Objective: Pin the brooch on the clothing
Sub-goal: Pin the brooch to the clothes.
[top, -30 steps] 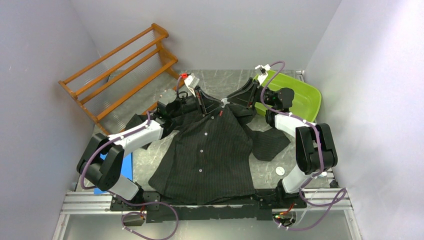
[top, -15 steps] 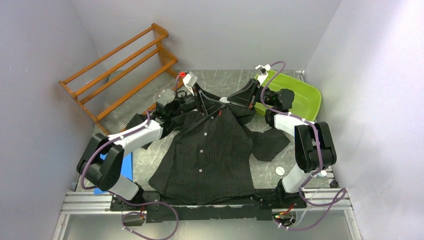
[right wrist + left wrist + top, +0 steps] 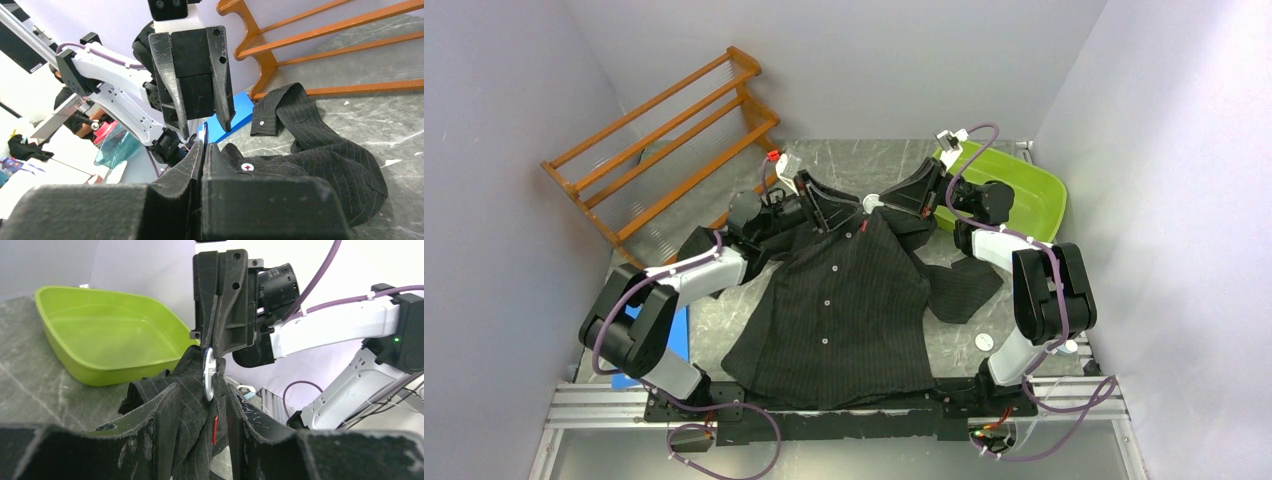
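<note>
Two arms meet over the collar at the far middle of the grey marbled table (image 3: 879, 160). The black pinstriped shirt (image 3: 844, 310) lies face up with its collar away from the bases, white buttons running down the front and the little red mark (image 3: 864, 228) just below the grippers.

The right gripper (image 3: 214, 342) has its fingers pressed together on the brooch (image 3: 208, 374), a round silvery disc held edge-on at their tips, right against the bunched collar cloth. The left gripper (image 3: 206, 131) faces it with its fingers spread, no cloth between them.

Off to the far right sits a lime-green plastic basin (image 3: 1014, 165), only its smooth floor showing. A wooden rack (image 3: 674, 140) leans at the far left.

From where I stand, the brooch's pin is out of sight, so I cannot tell whether it has entered the fabric. One sleeve disappears under the left arm, and a blue flat thing (image 3: 679, 335) is half hidden behind it. A small pale disc (image 3: 984, 342) by the right base is too small to make out.
</note>
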